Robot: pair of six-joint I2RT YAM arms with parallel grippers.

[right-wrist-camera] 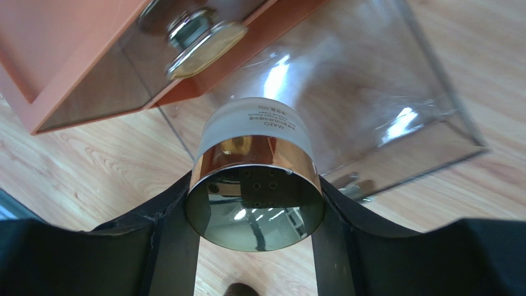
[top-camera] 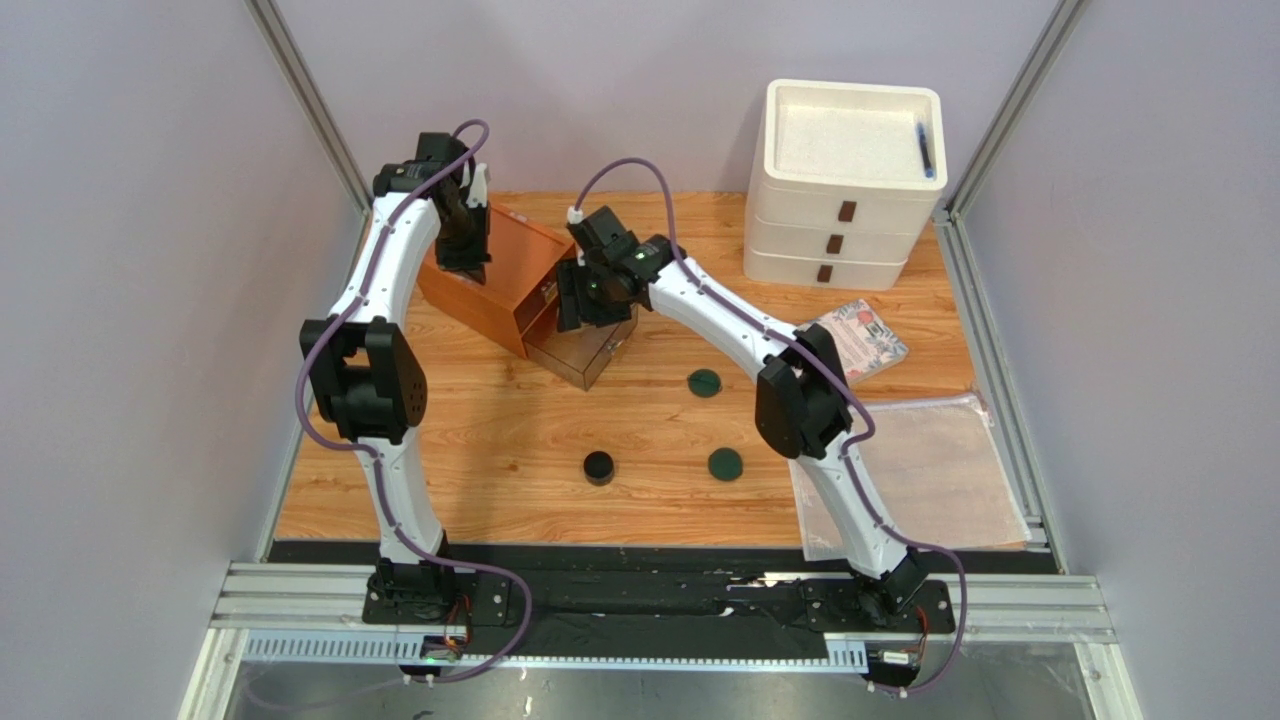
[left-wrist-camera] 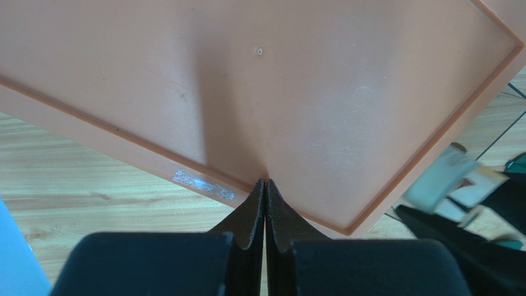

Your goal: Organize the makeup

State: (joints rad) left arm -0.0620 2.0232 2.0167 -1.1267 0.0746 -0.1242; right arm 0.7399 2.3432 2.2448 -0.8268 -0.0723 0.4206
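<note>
Pale wood-grain bench (top-camera: 496,435) is sitting inside plain pale lavender walls. Right claw (right-wrist-camera: 254,185) is clamping the gold-rimmed jar (right-wrist-camera: 254,129) by its sides, pads pressing the copper-bright band. The mirrored lid is facing the wrist camera and the frosted white body is pointing down toward the clear drawer (right-wrist-camera: 383,92), which is standing pulled out of the orange box (top-camera: 489,278). Jar is hanging over the drawer's near corner, not resting in it. Left claw (left-wrist-camera: 265,185) is closed on nothing, its tips pressing on the box's flat matte top near one edge, seemingly bracing it. Step in hand, as I am judging it: stowing the jar in the drawer. Next move is calling for carrying it a little further over the open tray, lowering, then releasing. The polished band is looking slippery, and the thin glossy walls are leaving little margin. Out on the bench, two dark green discs (top-camera: 703,383) and a black round pot (top-camera: 600,468) are lying well apart, waiting their turn.
</note>
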